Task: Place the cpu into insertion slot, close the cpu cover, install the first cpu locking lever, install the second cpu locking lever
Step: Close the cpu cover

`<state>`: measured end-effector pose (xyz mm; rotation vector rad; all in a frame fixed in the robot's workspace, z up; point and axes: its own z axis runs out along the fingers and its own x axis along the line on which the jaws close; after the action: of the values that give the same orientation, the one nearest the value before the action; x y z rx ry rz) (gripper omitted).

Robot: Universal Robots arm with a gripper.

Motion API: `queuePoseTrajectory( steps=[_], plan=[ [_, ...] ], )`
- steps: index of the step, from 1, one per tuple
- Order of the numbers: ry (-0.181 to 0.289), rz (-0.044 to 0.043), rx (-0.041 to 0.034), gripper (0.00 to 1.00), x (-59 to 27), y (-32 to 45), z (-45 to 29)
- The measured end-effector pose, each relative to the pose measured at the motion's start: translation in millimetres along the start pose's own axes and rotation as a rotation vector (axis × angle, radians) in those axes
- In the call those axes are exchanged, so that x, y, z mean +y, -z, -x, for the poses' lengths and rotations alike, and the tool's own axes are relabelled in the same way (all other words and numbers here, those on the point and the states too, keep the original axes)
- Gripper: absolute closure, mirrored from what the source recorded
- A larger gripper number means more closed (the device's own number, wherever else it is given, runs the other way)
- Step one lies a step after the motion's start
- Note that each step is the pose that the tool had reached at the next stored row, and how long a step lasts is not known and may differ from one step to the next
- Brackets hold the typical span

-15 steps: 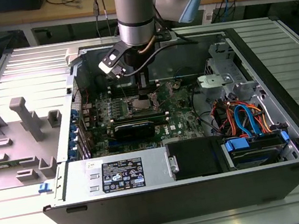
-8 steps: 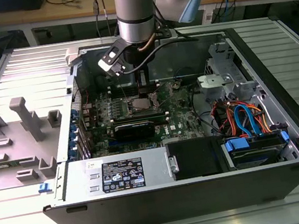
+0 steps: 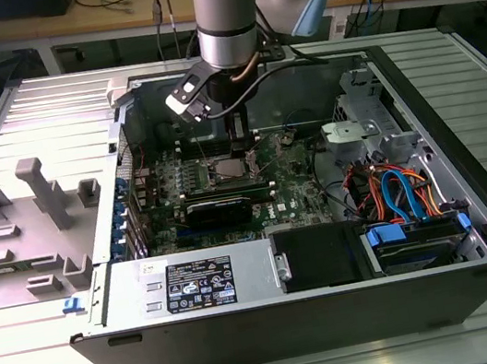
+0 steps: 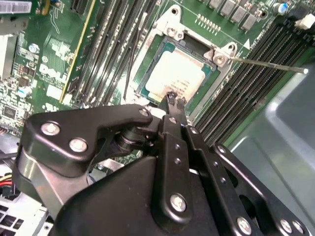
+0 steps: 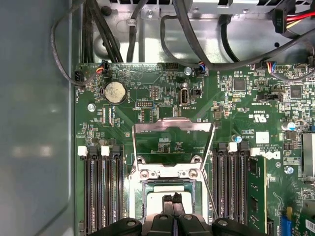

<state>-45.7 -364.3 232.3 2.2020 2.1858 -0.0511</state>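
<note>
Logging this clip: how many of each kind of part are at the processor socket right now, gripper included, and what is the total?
cpu: 1
insertion slot: 1
cpu cover, raised: 1
locking levers: 2
gripper: 1
Total: 6

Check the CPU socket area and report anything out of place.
Nothing looks damaged or spilled. The cpu sits in the insertion slot, just under the gripper. The cpu cover stands flipped open and a thin locking lever juts out unlatched, which fits unfinished work rather than a fault.
</note>
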Motion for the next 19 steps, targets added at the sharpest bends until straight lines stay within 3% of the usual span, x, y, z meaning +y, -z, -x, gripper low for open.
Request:
queuePoseTrajectory(
  steps=[5,19],
  plan=[
    [0.0,0.0,-0.0003,0.89,0.0,6.0,0.3],
    [0.0,0.0001,0.0009,0.89,0.0,6.5,0.4]
  ],
)
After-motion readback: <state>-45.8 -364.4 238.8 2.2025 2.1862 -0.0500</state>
